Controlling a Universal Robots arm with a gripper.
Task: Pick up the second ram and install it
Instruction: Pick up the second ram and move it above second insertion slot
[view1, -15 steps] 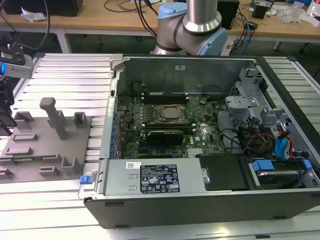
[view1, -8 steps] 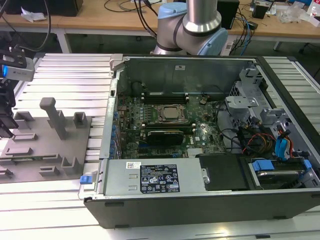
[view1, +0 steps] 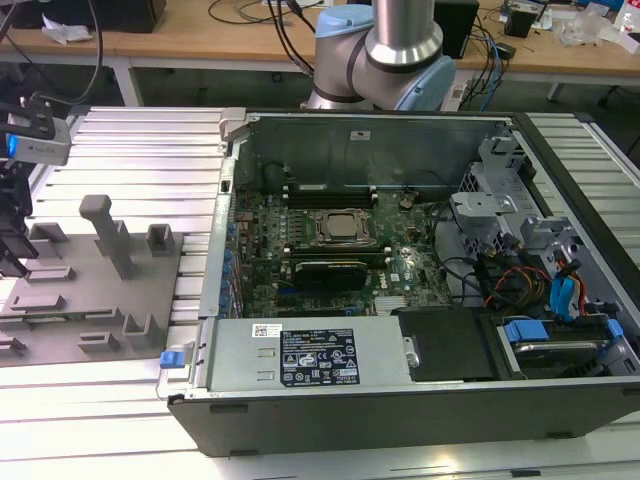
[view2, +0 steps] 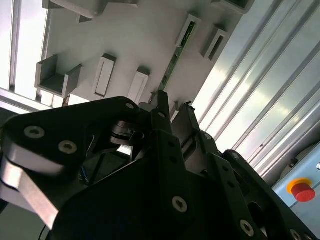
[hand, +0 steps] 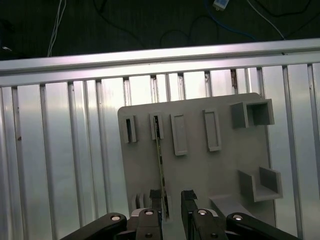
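Note:
The second ram (hand: 161, 165) is a thin green stick standing on edge in a slot of the grey fixture plate (hand: 200, 170). In the second wrist view the second ram (view2: 176, 57) runs from a slot block towards my fingers. My gripper (hand: 171, 196) is open and low over the plate, with the stick's near end between its two black fingers (hand: 154, 200), close to one of them. In the exterior view my gripper (view1: 12, 240) hangs over the far-left part of the fixture plate (view1: 90, 300).
An open computer case (view1: 400, 400) lies at the exterior view's right of the plate, with the silver CPU socket (view1: 338, 227) in the middle of its motherboard. Pegs and blocks (view1: 100, 230) stand up from the plate. Ribbed aluminium table (hand: 60, 150) surrounds it.

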